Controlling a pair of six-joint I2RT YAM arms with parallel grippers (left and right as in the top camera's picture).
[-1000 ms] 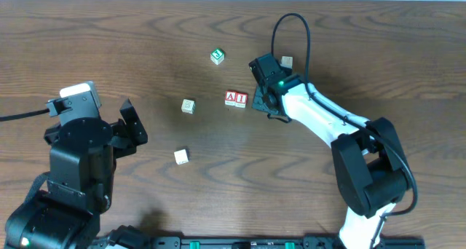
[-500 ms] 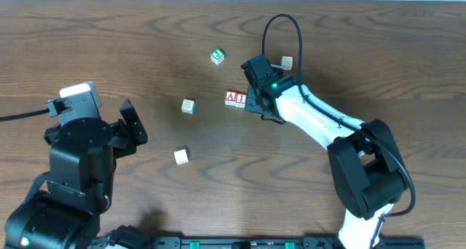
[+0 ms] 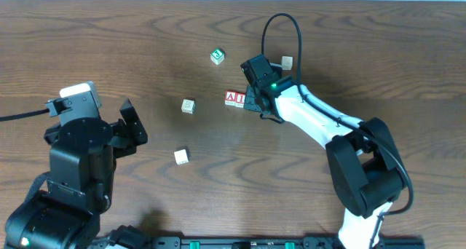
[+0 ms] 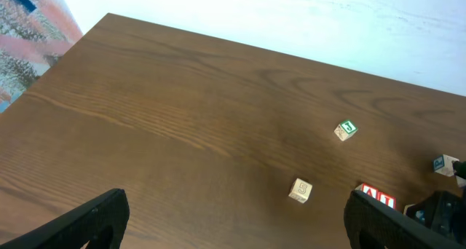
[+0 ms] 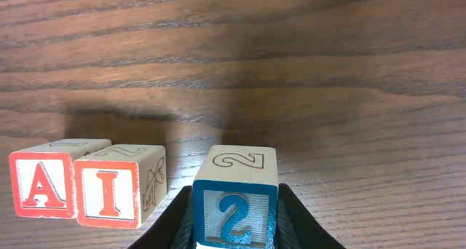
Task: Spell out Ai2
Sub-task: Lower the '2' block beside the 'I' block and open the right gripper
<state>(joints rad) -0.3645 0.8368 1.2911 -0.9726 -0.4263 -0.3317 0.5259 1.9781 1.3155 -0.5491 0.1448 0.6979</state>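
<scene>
Right wrist view: I read the right gripper [image 5: 235, 221] clamped on the blue-faced "2" cube [image 5: 234, 180], one finger on each side face. That cube sits just beside the red "I" cube [image 5: 113, 185], on the side away from the red "A" cube [image 5: 42, 183], with a narrow gap; "A" and "I" touch. The left gripper [image 4: 233, 223] hangs spread wide, empty, well apart from the cubes.

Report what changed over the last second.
The right gripper, shut on the 2 cube, moved left across the table to just beside the I cube; a small gap shows between them. The A cube, I cube, green-faced cube, pale cubes and the open left gripper stayed put.
</scene>
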